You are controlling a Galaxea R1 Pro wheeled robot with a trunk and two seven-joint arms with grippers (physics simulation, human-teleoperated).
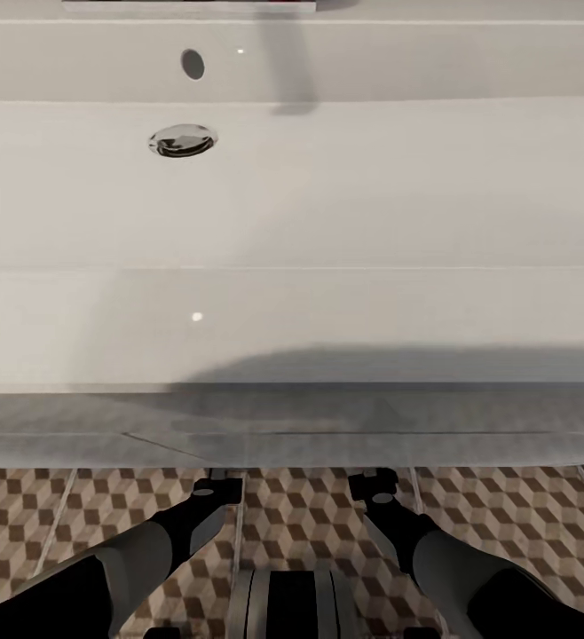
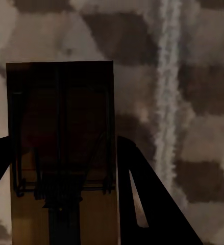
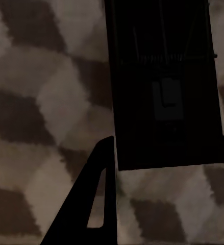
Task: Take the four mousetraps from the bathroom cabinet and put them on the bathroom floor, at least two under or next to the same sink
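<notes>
I look down on the wide white sink (image 1: 345, 204), with the patterned bathroom floor (image 1: 514, 524) below its front edge. Both arms reach low toward the shaded strip under the vanity (image 1: 327, 417). My left gripper (image 1: 219, 486) is shut on a tan and dark brown mousetrap (image 2: 60, 127), held flat just above the tiles (image 2: 198, 102) between dark fingers (image 2: 152, 204). My right gripper (image 1: 372, 485) is shut on a second mousetrap (image 3: 163, 92), very dark in shadow, close over the floor (image 3: 40, 102). The cabinet is out of view.
The basin holds a chrome drain (image 1: 183, 140) and an overflow hole (image 1: 193, 63); the tap's shadow falls at the back. The vanity's front overhangs both gripper tips. My own trunk (image 1: 292, 603) sits between the arms at the lower edge.
</notes>
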